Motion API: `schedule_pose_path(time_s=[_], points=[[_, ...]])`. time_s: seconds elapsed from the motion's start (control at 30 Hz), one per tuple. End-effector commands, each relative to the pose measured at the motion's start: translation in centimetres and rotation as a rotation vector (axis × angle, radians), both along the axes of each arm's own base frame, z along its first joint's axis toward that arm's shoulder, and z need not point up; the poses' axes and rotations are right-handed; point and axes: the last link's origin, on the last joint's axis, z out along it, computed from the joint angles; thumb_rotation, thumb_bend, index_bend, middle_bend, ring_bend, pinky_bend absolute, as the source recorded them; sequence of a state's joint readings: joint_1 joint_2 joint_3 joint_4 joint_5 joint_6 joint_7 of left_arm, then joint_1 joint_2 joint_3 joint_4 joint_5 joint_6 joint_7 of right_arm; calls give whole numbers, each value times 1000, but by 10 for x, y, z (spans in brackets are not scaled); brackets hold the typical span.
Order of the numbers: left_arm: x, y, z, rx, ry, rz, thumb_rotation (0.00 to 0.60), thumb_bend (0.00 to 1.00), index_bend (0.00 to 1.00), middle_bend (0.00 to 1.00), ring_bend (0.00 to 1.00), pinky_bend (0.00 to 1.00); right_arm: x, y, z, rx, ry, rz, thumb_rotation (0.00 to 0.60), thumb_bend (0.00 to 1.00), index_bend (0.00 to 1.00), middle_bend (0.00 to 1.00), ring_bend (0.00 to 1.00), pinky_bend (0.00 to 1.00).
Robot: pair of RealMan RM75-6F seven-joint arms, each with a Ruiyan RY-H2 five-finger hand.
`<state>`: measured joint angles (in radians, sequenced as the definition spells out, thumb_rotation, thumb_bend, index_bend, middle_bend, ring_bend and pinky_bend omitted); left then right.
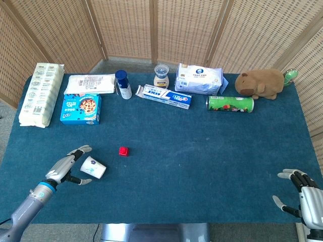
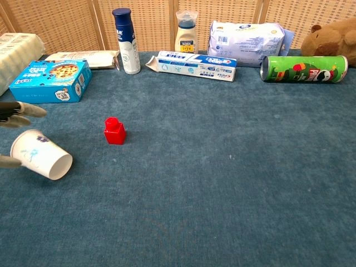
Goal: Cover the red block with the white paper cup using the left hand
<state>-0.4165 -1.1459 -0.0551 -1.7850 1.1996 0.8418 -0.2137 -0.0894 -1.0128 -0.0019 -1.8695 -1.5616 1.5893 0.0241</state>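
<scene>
The small red block (image 1: 123, 150) (image 2: 114, 131) stands on the blue table cloth, left of centre. The white paper cup (image 1: 93, 168) (image 2: 41, 154) lies on its side to the block's left, a little nearer to me. My left hand (image 1: 64, 170) is just left of the cup with its fingers (image 2: 16, 109) spread above and below it. A gap shows between the upper fingers and the cup, and I see no grip on it. My right hand (image 1: 304, 194) hovers over the near right corner, fingers apart and empty.
Along the far side stand a blue cookie box (image 1: 81, 108), a blue-capped bottle (image 1: 122, 84), a toothpaste box (image 1: 166, 96), a jar (image 1: 161, 76), a wipes pack (image 1: 199, 78), a green can (image 1: 230, 104) and a plush toy (image 1: 262, 83). White packages (image 1: 40, 93) lie far left.
</scene>
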Motion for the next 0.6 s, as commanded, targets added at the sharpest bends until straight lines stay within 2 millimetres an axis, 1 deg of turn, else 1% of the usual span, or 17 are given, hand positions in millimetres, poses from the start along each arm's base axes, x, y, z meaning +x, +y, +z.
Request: schedule_pose_path(time_s=[0.03,0.1,0.17,0.27,0.33,0.4,0.47,0.6], points=[[8,-5,22,83,73,-28,454,123,52,0,0,0,0,1,0,2,1,1,600,259,337,288,221,290],[15,-8,28,104,60,-39,449,122,58,0,0,0,1,1,0,4,-2,3,600,259,337,288,220,290],[23,-13,32,112,67,-82,451,124,91,0,0,0,1,1,-1,7,-4,8,600,259,337,288,221,290],[29,-19,33,100,101,-150,462,160,167,0,0,0,2,0,-2,9,-7,11,600,259,337,288,221,290],[32,-22,32,88,155,-213,464,197,225,0,0,0,2,1,-2,7,-9,12,600,259,337,288,221,290],[33,-24,30,80,212,-268,466,211,249,0,0,0,2,2,-2,4,-9,11,600,259,337,288,221,290],[35,-29,25,60,291,-345,466,213,260,0,0,0,1,3,0,-2,-8,10,600,260,337,288,221,289],[40,-38,16,24,382,-428,467,213,262,0,0,0,0,5,2,-8,-8,6,600,260,337,288,221,290]])
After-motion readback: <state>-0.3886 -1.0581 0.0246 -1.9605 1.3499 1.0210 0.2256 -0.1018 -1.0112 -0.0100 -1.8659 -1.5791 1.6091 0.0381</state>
